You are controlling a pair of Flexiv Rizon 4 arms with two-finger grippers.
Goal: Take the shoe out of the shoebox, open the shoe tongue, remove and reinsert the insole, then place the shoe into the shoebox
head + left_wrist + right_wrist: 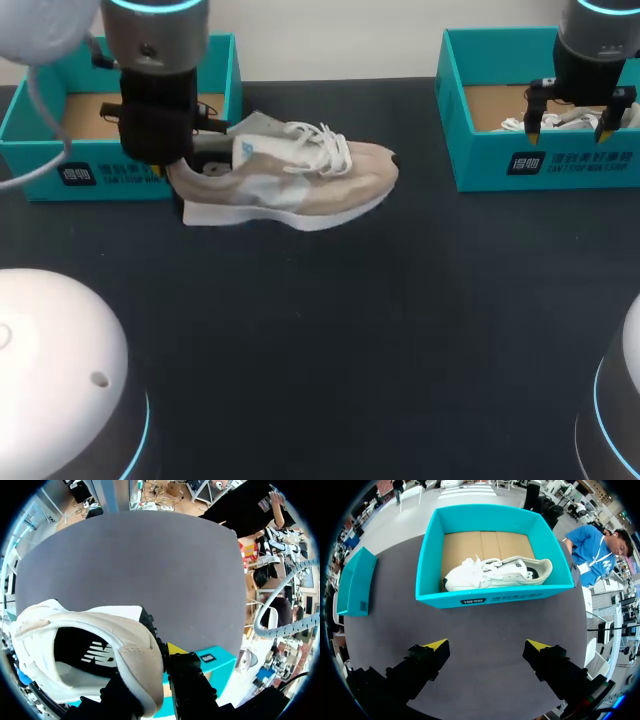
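The dark table (320,340) carries two teal shoeboxes at its far edge. The left shoebox (90,175) shows only its cardboard floor. The right shoebox (560,165) holds a white sneaker (495,572) lying on its side along the floor. A beige-and-white sneaker (300,180) hangs above the table just in front of the left shoebox, toe pointing toward the right one, laces loose. The left gripper (150,676) is clamped on this sneaker's heel collar, one finger inside the opening and the other outside against the heel. The right gripper (487,647) hangs above the near wall of the right shoebox, its fingers spread wide and holding nothing.
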